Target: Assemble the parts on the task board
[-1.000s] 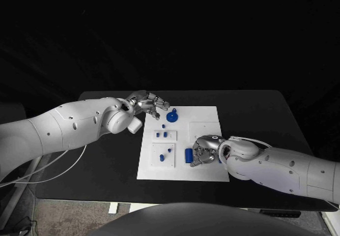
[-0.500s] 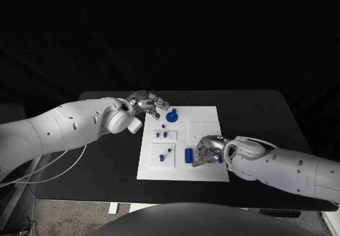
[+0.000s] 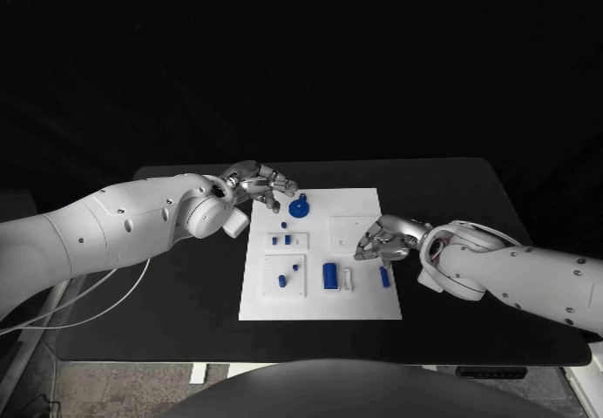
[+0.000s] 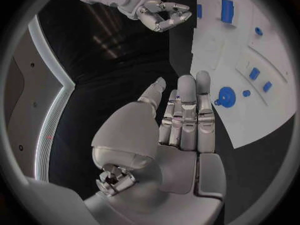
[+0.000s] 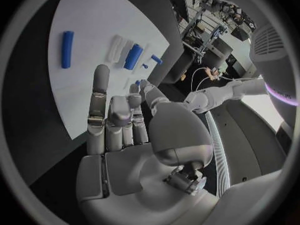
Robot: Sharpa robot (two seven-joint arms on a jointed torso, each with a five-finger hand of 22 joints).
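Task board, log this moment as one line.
task board: blue parts on it | left hand: open, at far left corner | right hand: open, above right edge

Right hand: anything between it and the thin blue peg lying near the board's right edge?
Nothing visible. The right hand hovers empty over the task board, and the thin blue peg lies loose on bare white board just nearer the robot. The blue cylinder sits off to the side.

White task board [image 3: 362,300] — blue parts [image 3: 330,275] — on black table [image 3: 465,192].
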